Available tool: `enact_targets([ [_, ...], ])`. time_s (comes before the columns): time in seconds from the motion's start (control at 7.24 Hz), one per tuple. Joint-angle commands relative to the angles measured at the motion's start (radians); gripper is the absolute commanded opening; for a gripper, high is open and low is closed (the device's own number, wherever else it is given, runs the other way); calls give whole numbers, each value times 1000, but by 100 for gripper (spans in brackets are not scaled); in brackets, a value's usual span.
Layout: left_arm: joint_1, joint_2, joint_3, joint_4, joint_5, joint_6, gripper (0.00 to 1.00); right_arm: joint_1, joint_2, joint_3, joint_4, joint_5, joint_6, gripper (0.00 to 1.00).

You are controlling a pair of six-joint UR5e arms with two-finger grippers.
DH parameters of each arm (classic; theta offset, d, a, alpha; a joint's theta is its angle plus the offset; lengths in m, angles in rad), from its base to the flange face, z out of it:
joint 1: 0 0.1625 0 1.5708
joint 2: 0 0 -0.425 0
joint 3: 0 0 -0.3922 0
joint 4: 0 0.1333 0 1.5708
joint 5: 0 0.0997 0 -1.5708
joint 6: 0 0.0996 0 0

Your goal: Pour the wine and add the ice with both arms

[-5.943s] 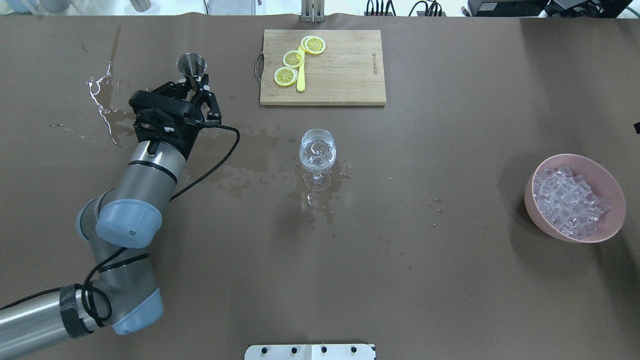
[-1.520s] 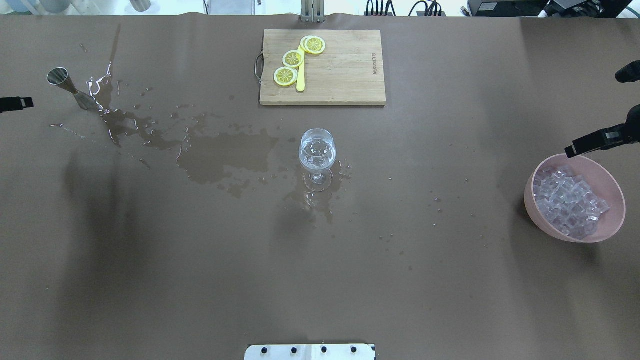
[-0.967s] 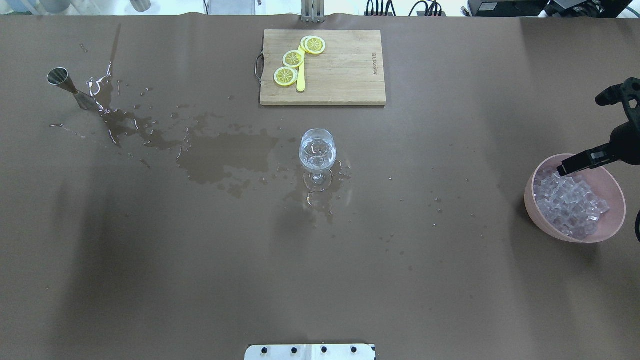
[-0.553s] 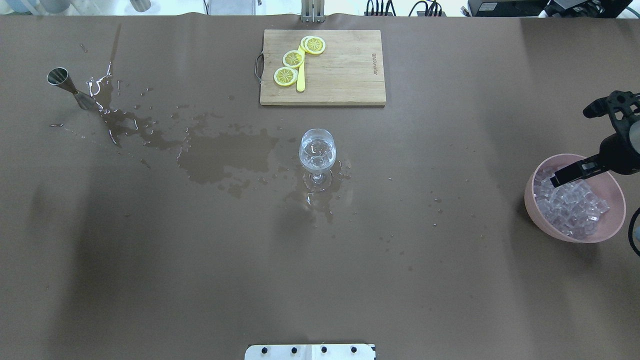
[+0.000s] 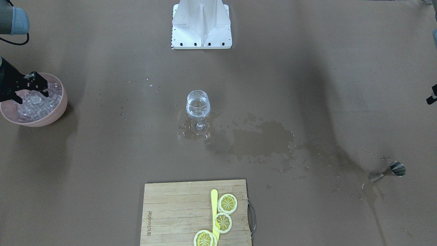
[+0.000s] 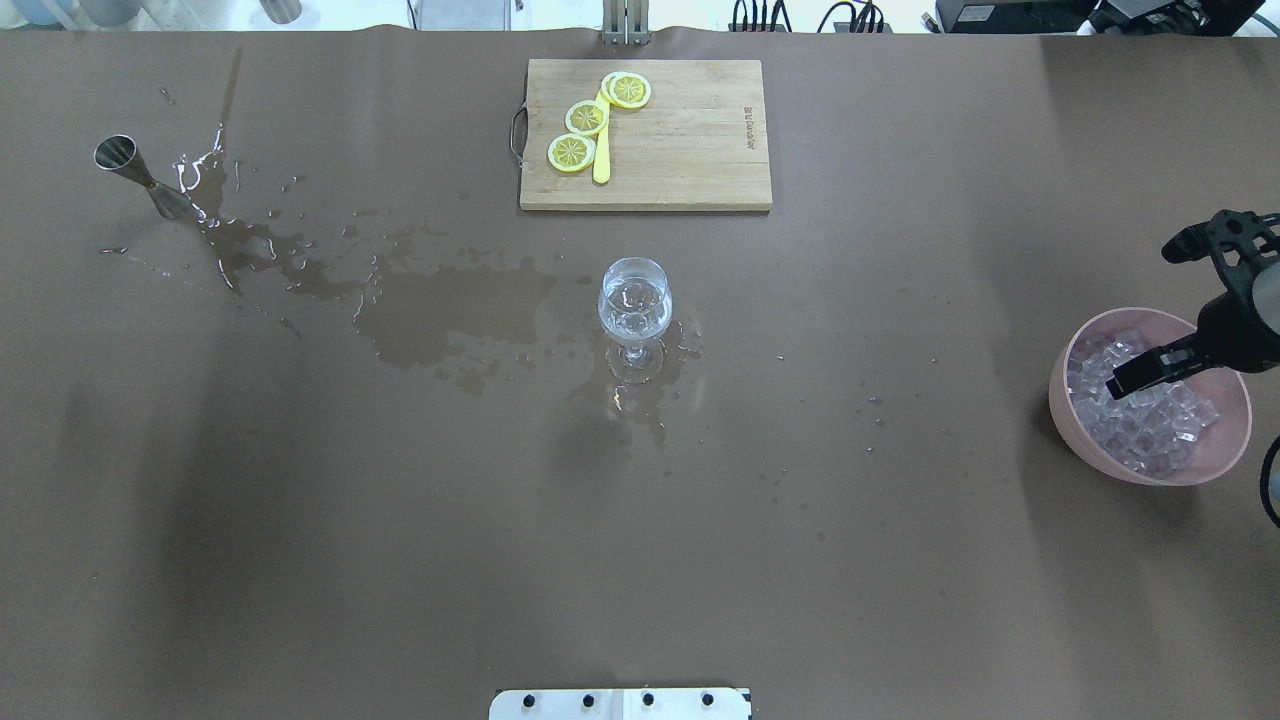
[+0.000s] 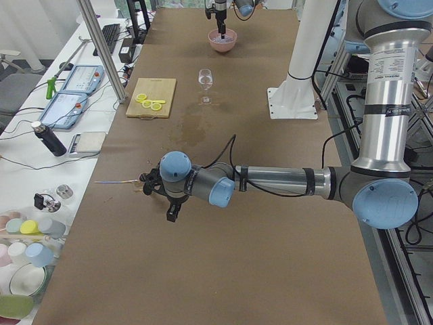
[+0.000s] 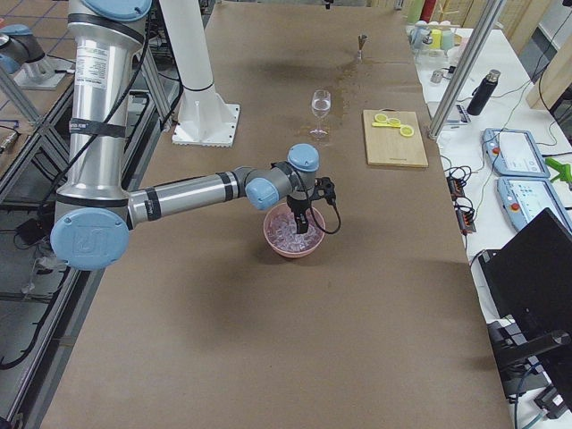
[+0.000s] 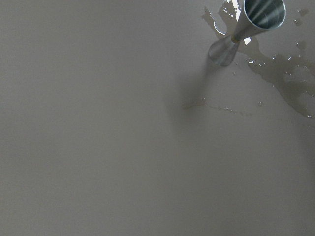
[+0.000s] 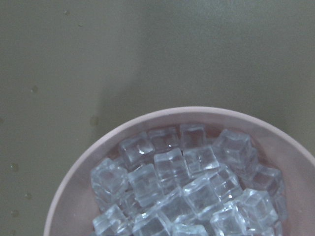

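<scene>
A wine glass [image 6: 634, 305] stands upright mid-table with clear wine in its bowl; it also shows in the front view [image 5: 197, 104]. A pink bowl [image 6: 1150, 475] at the right holds heaped ice [image 6: 1140, 420], filling the lower part of the right wrist view [image 10: 182, 187]. My right gripper [image 6: 1140, 372] hangs fingers-down over the bowl's far side, just above the ice, and looks open and empty [image 5: 32, 95]. A steel jigger [image 6: 135, 175] stands upright at the far left. My left gripper [image 5: 432, 96] is outside the overhead view; it is open.
A wooden cutting board [image 6: 690, 150] with lemon slices [image 6: 585, 118] and a yellow knife lies at the table's far side. Dark wet stains [image 6: 450, 310] spread from the jigger to the glass. The white pedestal [image 5: 201, 24] stands at the robot's side.
The left arm left the jigger at the far left and drew back out of the overhead view. The right gripper came in from the right and moved down over the ice bowl.
</scene>
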Motion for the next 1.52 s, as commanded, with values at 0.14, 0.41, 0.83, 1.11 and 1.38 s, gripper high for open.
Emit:
enact_targets([
  [0.14, -12, -1, -34, 67, 27, 40, 99, -24, -8, -11, -3, -3, 4, 68],
  [0.41, -14, -1, -34, 67, 29, 40, 99, -24, -8, -20, -5, -1, 0, 30],
  [0.83, -23, 0, -35, 65, 29, 40, 99, -22, -4, -14, -5, 0, -3, 0],
  [1.11, -26, 29, -34, 59, 23, 30, 99, -15, 13, 49, -11, 31, 10, 0],
  [1.38, -28, 39, -77, 62, 17, 27, 99, 1, 141, 135, -188, 43, 21, 0],
])
